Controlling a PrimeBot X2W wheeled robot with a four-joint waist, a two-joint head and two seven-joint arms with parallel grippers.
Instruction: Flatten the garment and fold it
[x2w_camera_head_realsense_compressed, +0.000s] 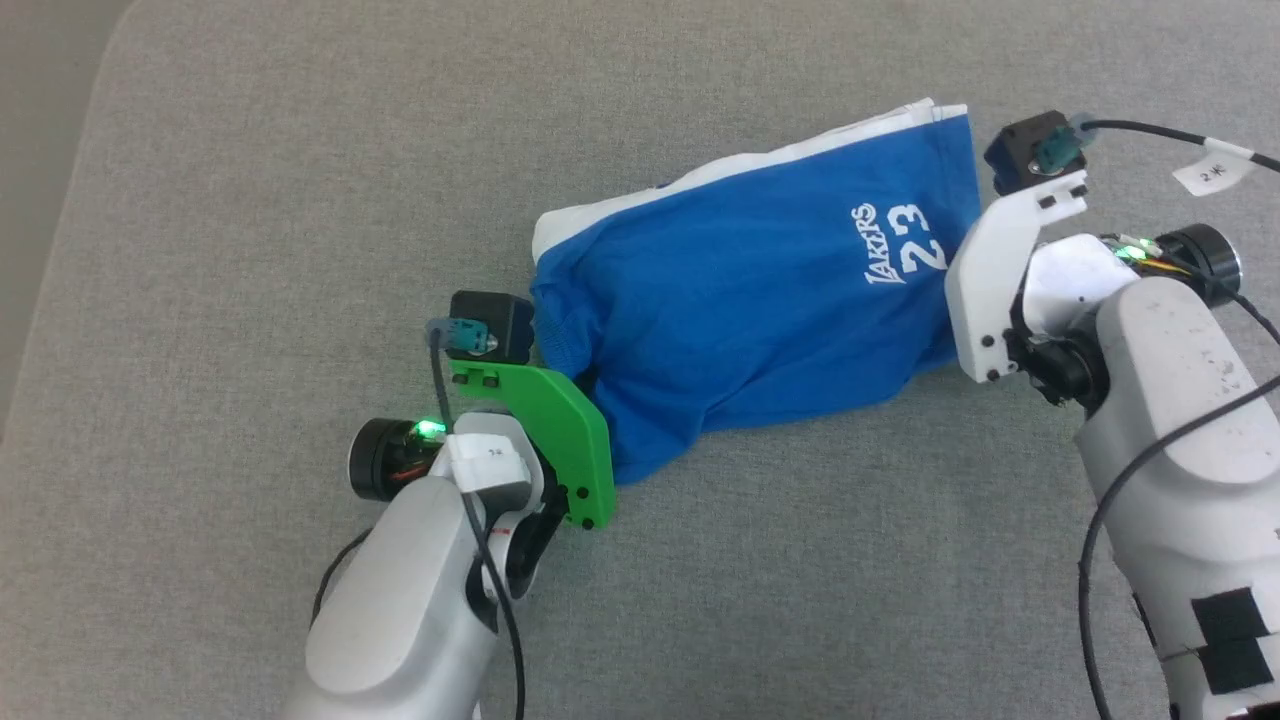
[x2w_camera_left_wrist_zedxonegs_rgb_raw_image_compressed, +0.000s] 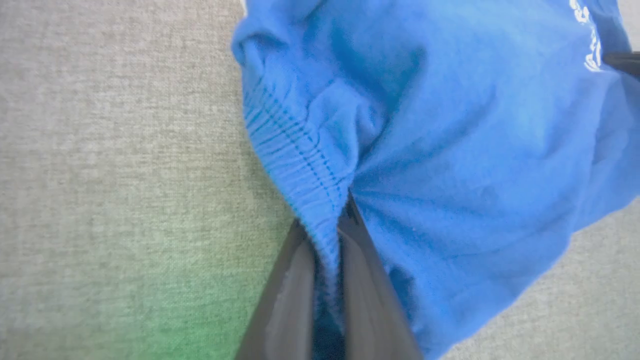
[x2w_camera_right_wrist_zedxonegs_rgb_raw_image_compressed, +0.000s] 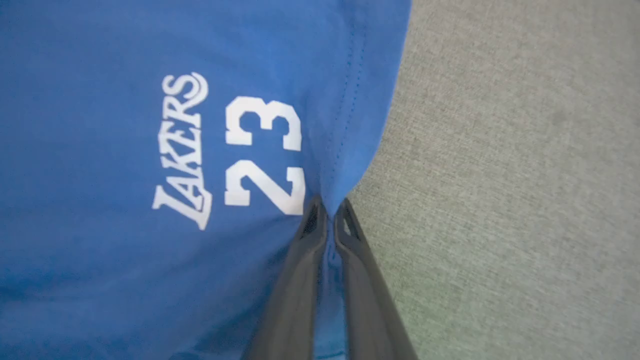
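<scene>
- My left pincer (x2w_camera_left_wrist_zedxonegs_rgb_raw_image_compressed: 325, 232) clamped on ribbed waistband (x2w_camera_left_wrist_zedxonegs_rgb_raw_image_compressed: 295, 150), right pincer (x2w_camera_right_wrist_zedxonegs_rgb_raw_image_compressed: 327, 207) clamped on hem (x2w_camera_right_wrist_zedxonegs_rgb_raw_image_compressed: 360, 100) of bright blue jersey shorts (x2w_camera_head_realsense_compressed: 740, 300), mid grey fabric desk (x2w_camera_head_realsense_compressed: 250, 250).
- Shorts bunched, not flat; I judge folding not begun.

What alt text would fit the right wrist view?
The right tool is shut on the edge of blue shorts, just beside white "LAKERS 23" lettering. A grey cloth surface lies to the right.

Light is soft and even, leaving only a faint shadow under the blue shorts (x2w_camera_head_realsense_compressed: 760, 300). A green glow tints the grey surface (x2w_camera_left_wrist_zedxonegs_rgb_raw_image_compressed: 165, 320) in the left wrist view. Its near fingers (x2w_camera_left_wrist_zedxonegs_rgb_raw_image_compressed: 285, 300) are out of focus.
</scene>
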